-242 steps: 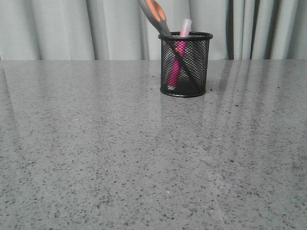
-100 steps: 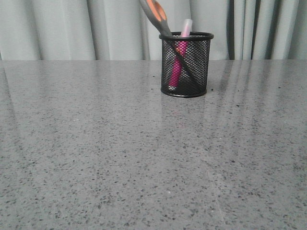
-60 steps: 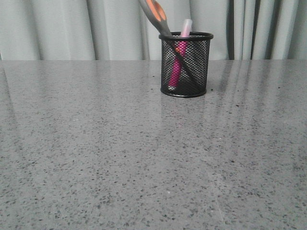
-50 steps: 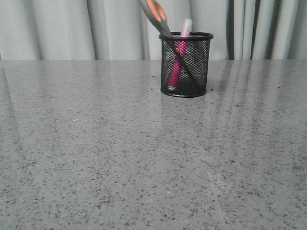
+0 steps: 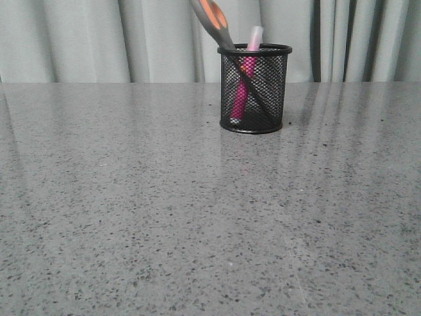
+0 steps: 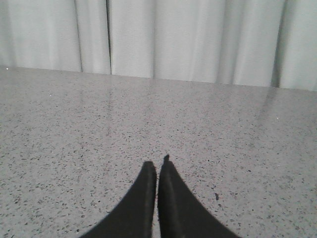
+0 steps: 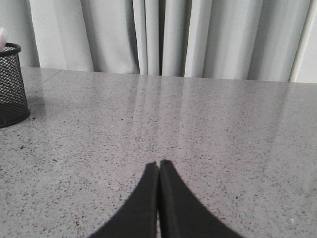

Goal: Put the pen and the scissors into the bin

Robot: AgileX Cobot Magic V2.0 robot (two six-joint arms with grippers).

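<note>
While the pen (image 5: pixel 241 92) and scissors (image 5: pixel 216 24) lean crossed inside the bin (image 5: pixel 254 88) at the speckled table's (image 5: pixel 164 217) far side, the left gripper (image 6: pixel 157 166) and right gripper (image 7: pixel 158 166) hover closed and empty above bare tabletop.

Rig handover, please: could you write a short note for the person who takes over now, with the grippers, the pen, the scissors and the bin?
Left gripper: shut, empty, above bare table.
Right gripper: shut, empty, away from the bin.
Pen: standing inside the bin, pale cap above the rim.
Scissors: blades in the bin, handles leaning out to the left.
Done: both things are in the bin.
Left: nothing visible to place.
</note>
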